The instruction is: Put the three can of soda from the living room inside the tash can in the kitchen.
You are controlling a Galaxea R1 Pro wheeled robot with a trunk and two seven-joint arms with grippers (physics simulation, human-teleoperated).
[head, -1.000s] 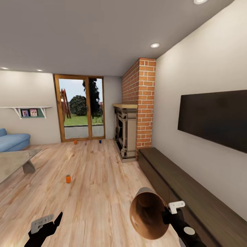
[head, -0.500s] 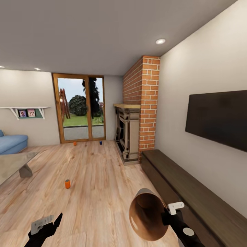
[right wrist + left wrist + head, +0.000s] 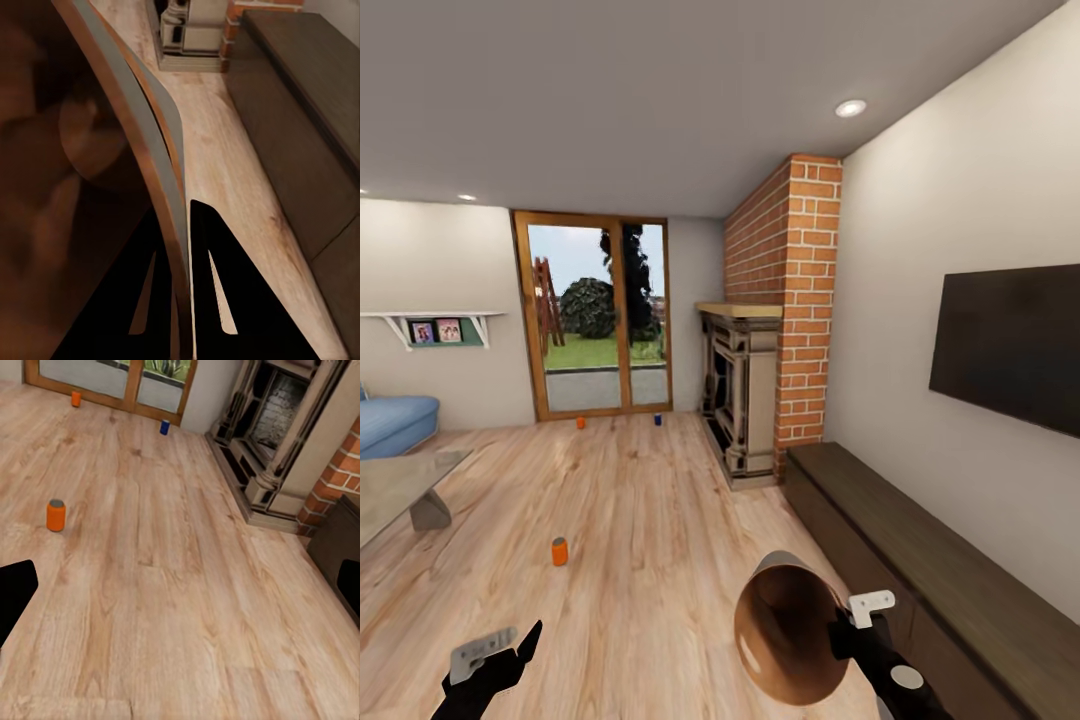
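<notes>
From the head view, the robot faces down the living room toward the glass doors (image 3: 598, 315), with the brick chimney (image 3: 790, 300) and fireplace (image 3: 740, 395) on the right. Its right gripper (image 3: 838, 632) carries the tash can (image 3: 785, 625) tipped on its side, the tan inside turned toward us — brought along, I'd guess, so the cans can be dropped in where they lie. The nearest orange can (image 3: 560, 551) stands upright on the wood floor (image 3: 650, 520), ahead and to the left. A second orange can (image 3: 580, 423) and the blue can (image 3: 657, 419) stand well apart from it, just before the doors. The left gripper (image 3: 495, 655) hangs low and holds nothing, free for the picking; whether its jaws are spread I cannot tell from here.

In the left wrist view all three cans show on bare planks, the near orange one closest. Dark finger tips sit at opposite edges of the picture, so the jaws stand wide.

In the right wrist view the two dark fingers (image 3: 217, 300) are pinching the bucket's thin wall between them — one inside, one outside.
</notes>
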